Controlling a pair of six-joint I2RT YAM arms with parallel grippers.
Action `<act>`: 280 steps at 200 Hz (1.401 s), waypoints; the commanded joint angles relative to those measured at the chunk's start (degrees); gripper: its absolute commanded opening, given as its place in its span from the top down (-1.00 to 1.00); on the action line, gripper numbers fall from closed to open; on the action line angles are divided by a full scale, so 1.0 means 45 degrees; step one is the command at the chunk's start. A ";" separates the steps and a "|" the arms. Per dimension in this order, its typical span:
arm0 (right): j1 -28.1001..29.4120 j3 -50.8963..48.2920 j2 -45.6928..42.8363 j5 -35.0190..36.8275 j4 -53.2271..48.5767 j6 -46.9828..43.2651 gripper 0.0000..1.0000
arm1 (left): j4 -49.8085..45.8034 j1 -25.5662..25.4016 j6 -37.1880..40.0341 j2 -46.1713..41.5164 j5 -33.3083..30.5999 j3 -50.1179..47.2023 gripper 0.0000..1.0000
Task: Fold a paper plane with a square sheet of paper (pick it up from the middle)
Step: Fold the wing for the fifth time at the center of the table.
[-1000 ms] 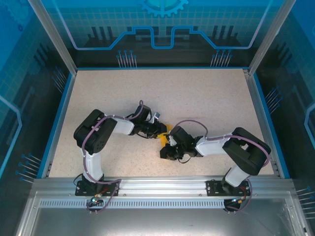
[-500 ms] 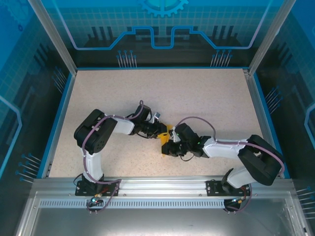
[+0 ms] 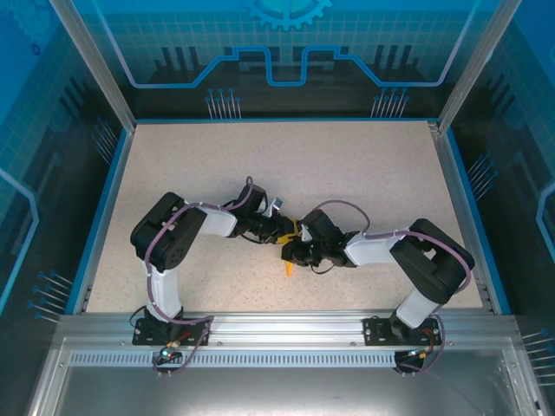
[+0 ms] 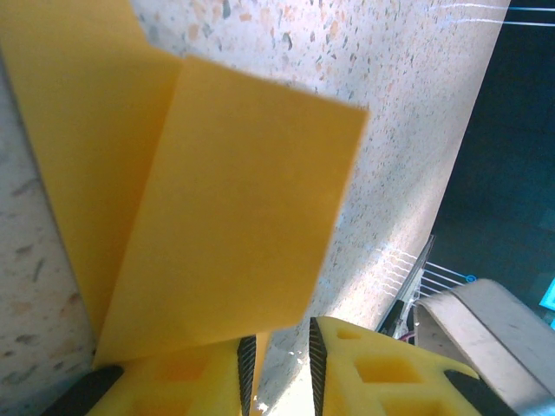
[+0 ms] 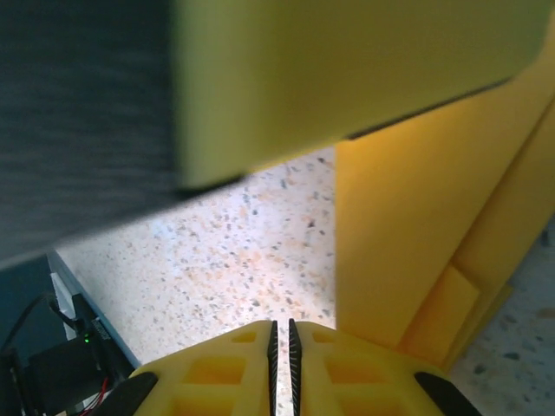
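Folded paper (image 3: 289, 268) (overhead, mostly hidden)

Open table (image 3: 347, 165) beyond; left arm (image 3: 217, 224), right arm (image 3: 373, 250) and paper (image 4: 217, 217) crowd the middle.

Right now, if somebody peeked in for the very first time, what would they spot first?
Probably the bright orange-yellow paper, folded into layers, right in the middle of the speckled table. The left arm and the right arm bend in from both sides and meet at it, nose to nose. Behind them, the back wall glows blue with line patterns.
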 commanded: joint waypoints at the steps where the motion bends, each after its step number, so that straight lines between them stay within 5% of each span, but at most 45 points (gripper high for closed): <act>1: -0.0120 -0.0285 0.0334 -0.0155 -0.0676 0.0089 0.72 | -0.0976 -0.0070 0.0148 0.0651 -0.0410 -0.0001 0.46; 61: -0.0064 -0.1732 -0.0081 -0.0239 -0.1549 -0.0179 0.73 | -0.1040 -0.0075 0.0059 0.0709 -0.0489 -0.0002 0.46; 167: -0.0226 0.0024 -0.2492 -0.0121 -0.2602 -0.1068 0.69 | -0.0707 -0.0136 -0.0597 0.0807 -0.0747 -0.0156 0.46; 280: -0.0075 -0.0206 0.0633 -0.0081 -0.1177 -0.0084 0.76 | -0.0799 -0.0144 -0.0849 0.0550 -0.0713 0.0077 0.43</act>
